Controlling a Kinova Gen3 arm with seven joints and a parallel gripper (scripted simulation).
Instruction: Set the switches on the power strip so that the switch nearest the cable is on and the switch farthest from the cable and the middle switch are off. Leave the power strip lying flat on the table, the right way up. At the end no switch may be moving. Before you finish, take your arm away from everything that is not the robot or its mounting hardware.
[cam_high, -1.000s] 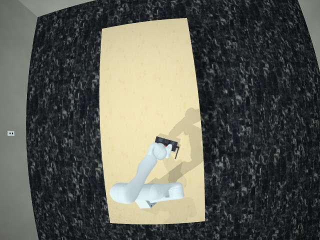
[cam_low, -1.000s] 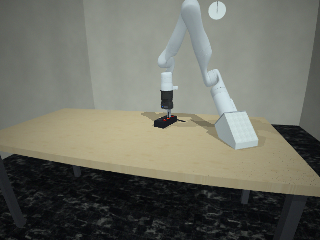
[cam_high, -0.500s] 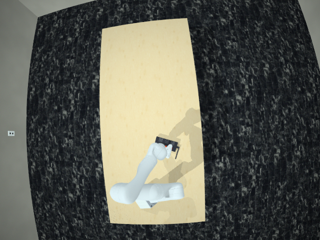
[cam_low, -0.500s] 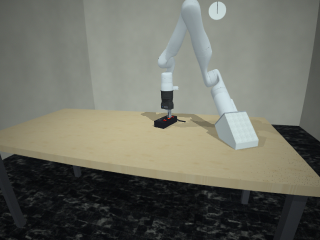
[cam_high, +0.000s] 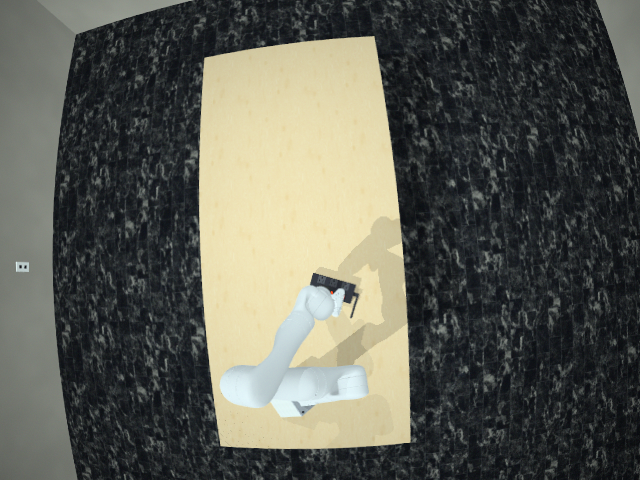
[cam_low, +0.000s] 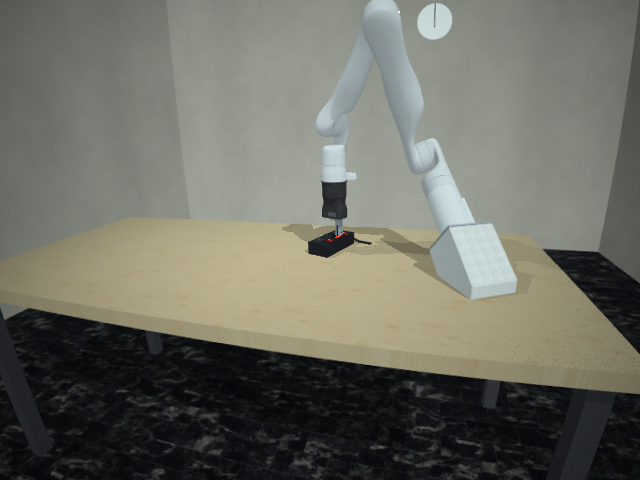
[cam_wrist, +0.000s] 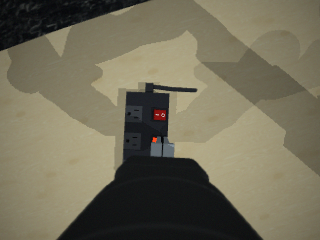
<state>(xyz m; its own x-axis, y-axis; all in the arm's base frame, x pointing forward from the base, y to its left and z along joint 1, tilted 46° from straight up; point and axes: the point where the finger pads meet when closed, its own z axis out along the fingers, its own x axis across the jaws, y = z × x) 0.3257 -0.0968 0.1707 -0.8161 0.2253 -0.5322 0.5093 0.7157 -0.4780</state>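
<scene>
The power strip (cam_wrist: 146, 131) lies flat and right way up on the table (cam_low: 206, 289), a squat black block with its cable (cam_wrist: 172, 89) leaving at the twelve o'clock end in the wrist view. It looks stiff and hard-shelled, light enough to skate across the smooth wood if shoved sideways, so I would not take hold of it at all; the job calls for a straight downward poke on one end of a rocker. The switch nearest the cable (cam_wrist: 159, 115) shows its red face plainly, though I cannot tell from here which way it is tipped. The middle switch (cam_wrist: 155, 139) is mostly hidden, only a sliver of orange-red peeping out, because the gripper (cam_wrist: 162, 149) sits right on top of it, at six o'clock from the near-cable switch. Its fingers are pressed fully together with nothing between them, used as one blunt prod. The farthest switch is under the black wrist housing and out of sight there. From the side, the arm (cam_low: 385, 77) stands upright over the strip, its base (cam_low: 475, 260) away at three o'clock.
</scene>
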